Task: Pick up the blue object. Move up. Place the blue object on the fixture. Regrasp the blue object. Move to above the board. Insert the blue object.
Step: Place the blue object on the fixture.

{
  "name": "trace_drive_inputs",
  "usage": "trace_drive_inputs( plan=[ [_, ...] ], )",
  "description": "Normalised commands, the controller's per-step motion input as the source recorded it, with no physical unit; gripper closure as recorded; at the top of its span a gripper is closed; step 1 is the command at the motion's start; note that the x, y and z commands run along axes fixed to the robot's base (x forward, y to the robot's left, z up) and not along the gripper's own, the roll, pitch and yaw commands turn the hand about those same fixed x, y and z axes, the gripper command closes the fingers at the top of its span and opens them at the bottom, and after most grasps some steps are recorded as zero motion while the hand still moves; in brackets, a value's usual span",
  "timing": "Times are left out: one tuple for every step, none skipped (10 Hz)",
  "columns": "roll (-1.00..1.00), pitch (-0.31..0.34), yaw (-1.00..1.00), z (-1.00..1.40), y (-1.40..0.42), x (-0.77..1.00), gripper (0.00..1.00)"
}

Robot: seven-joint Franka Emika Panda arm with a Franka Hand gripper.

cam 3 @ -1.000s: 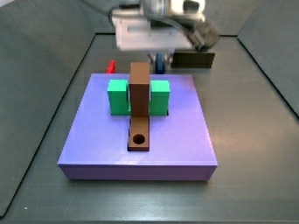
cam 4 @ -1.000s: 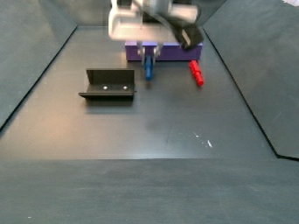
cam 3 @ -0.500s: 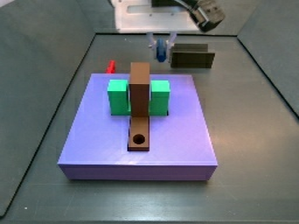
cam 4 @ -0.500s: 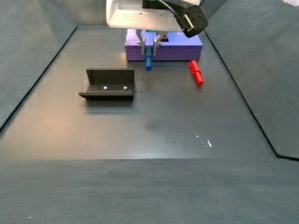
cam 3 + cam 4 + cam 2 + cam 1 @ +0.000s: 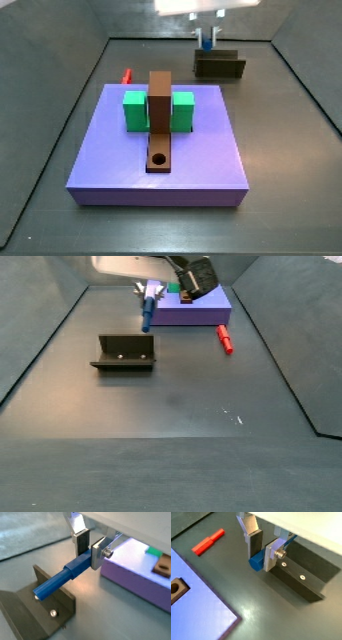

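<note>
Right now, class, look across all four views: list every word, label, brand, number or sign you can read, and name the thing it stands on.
None: no readable text in any view.
The blue object held in the gripper, the fixture, the board and the red peg carry no markings.

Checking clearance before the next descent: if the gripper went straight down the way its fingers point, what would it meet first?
Probably the fixture. The gripper holds the blue object sticking out sideways from between its fingers, above the fixture in both side views, so the peg would touch first. Exact alignment is uncertain.
</note>
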Motion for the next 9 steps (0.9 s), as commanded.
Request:
trace_drive_inputs(
  plan=[
    [-1.0,0.0,-0.03,0.21,0.09,0.72,1.0],
    [-1.0,0.0,-0.02,0.16,0.07,0.7,1.0],
    [-1.0,0.0,0.0,0.09,0.08,0.66,1.0],
    [-1.0,-0.043,-0.01,0.07,0.14,0.61,1.0],
    [-1.0,-0.163,-0.09,0.09,0.16,0.57,1.0],
    [-1.0,-0.249,-0.1,0.1,0.21,0.5,1.0],
    [-1.0,-0.283,-0.08,0.0,0.45,0.36,1.0],
    [-1.0,-0.366,-0.12,-0.05,0.49,0.22,1.0],
    [-0.65,-0.306,-0.14,-0.43,0.62,0.0,1.0]
  ],
)
